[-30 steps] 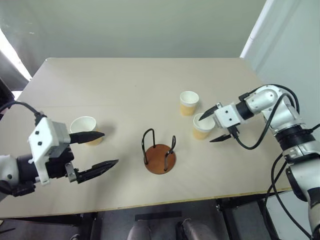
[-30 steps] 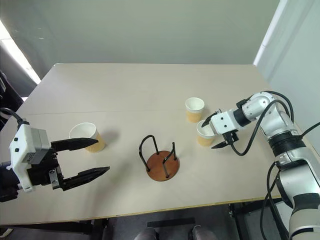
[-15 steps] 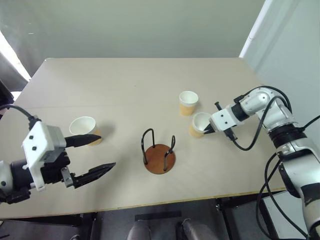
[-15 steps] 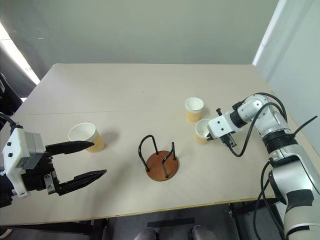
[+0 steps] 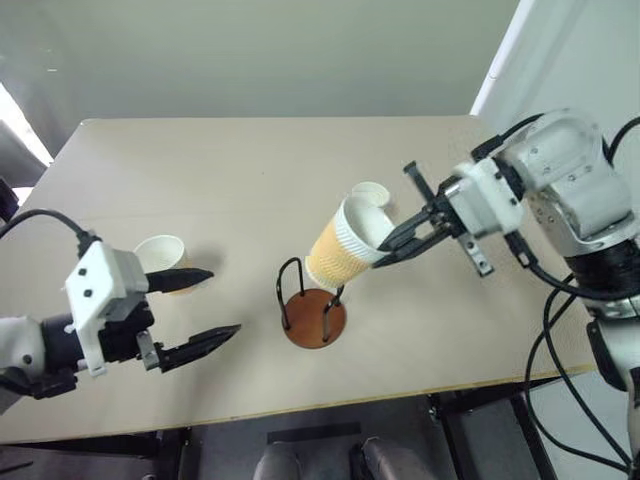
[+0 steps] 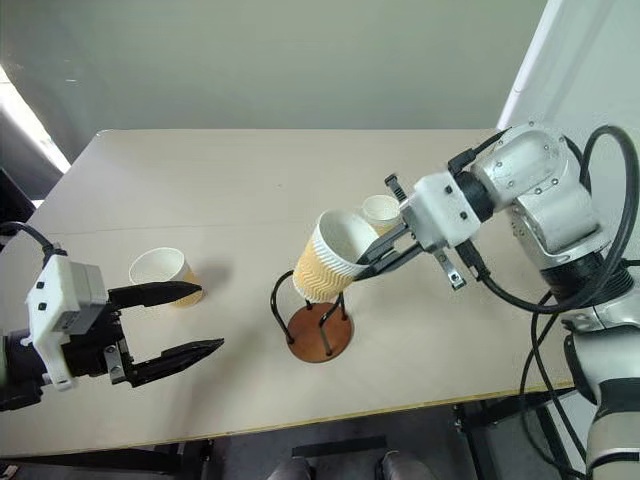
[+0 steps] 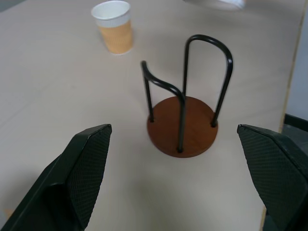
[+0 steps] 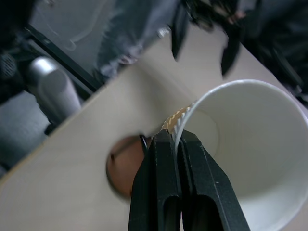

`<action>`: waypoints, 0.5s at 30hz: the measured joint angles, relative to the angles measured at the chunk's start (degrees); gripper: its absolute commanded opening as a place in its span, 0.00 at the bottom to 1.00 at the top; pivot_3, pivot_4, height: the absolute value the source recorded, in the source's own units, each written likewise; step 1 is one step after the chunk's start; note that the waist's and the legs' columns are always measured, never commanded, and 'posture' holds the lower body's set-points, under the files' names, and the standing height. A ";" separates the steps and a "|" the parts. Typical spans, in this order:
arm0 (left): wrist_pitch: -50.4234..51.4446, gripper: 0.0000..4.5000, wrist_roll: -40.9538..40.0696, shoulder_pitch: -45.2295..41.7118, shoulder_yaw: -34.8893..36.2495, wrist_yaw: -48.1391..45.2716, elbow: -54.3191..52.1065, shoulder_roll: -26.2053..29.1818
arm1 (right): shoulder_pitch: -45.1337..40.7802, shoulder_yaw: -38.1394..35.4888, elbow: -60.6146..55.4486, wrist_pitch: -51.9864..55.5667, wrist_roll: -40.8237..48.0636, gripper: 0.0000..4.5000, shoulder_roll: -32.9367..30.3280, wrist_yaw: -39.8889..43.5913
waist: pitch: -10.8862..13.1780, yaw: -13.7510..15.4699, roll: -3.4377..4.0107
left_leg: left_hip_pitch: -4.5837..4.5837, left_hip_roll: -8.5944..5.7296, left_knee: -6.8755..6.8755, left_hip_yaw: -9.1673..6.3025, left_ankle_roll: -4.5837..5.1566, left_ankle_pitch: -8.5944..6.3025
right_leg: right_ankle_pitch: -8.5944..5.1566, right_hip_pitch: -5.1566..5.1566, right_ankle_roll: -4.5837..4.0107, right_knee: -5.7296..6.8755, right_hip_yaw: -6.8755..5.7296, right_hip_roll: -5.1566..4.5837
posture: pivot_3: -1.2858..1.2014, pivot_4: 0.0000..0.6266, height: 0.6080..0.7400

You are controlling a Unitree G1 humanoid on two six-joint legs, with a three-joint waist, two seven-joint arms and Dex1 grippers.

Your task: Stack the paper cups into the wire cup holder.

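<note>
Lifted off the counter point(image 5: 240, 180) now: cup point(image 5: 345, 247), rim pinched by right hand point(image 5: 392, 238). Tip upright, lower between holder point(image 5: 313, 305) loops. Left hand point(image 5: 196, 311) open.

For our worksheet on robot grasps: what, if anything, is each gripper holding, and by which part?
The right gripper holds a paper cup by its rim, one finger inside and one outside the wall. The left gripper is open and holds nothing.

Tilted ribbed cup point(image 5: 345, 245) above wire holder point(image 5: 313, 305)
</note>
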 measured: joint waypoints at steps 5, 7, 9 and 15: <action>-0.04 1.00 0.02 -1.24 -0.93 0.12 0.42 0.47 | 3.65 0.96 -0.67 1.21 -9.23 0.00 7.68 -4.54 | -0.05 0.14 -0.08 | -0.01 0.04 0.00 -0.09 0.16 -0.09 | 0.01 -0.11 -0.02 0.12 0.01 -0.01 | 0.52 0.24 1.00; -0.02 1.00 0.01 -1.11 -0.93 0.16 0.40 0.46 | 3.65 0.93 -0.24 1.16 -10.81 0.00 8.41 -4.56 | -0.06 0.12 -0.10 | -0.04 0.04 0.00 -0.09 0.16 -0.09 | 0.01 -0.13 -0.02 0.11 0.01 -0.01 | 0.52 0.24 1.00; 0.00 1.00 0.00 -0.83 -0.93 0.25 0.33 0.43 | 3.69 0.91 0.08 1.09 -11.94 0.00 9.17 -4.43 | -0.06 0.04 -0.09 | -0.05 0.03 -0.01 -0.08 0.18 -0.10 | 0.01 -0.15 -0.02 0.09 0.01 0.00 | 0.52 0.24 1.00; 0.31 1.00 -0.09 0.09 -0.76 0.86 -0.51 0.01 | 5.01 0.91 0.46 -0.71 -14.25 0.00 9.39 -2.09 | -0.06 0.04 -0.09 | -0.05 0.02 -0.01 -0.07 0.18 -0.10 | 0.01 -0.15 -0.02 0.08 0.02 0.02 | 0.52 0.24 1.00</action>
